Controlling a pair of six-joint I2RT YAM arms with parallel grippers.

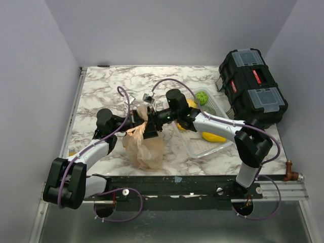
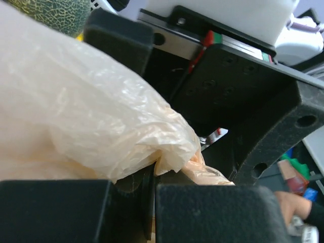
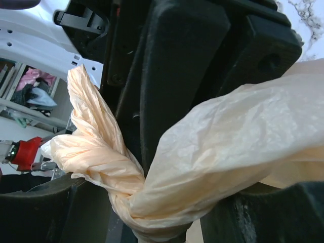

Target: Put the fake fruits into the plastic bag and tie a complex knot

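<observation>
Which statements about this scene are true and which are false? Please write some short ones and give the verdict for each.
1. The plastic bag stands on the marble table. True.
2. The left hand is open and away from the bag. False: it is shut on the bag's plastic.
3. A black toolbox sits at the far right of the table. True.
4. The basket is empty. False: a green fruit lies in its far end.
5. The bag's neck is gathered into a twisted bunch. True.
</observation>
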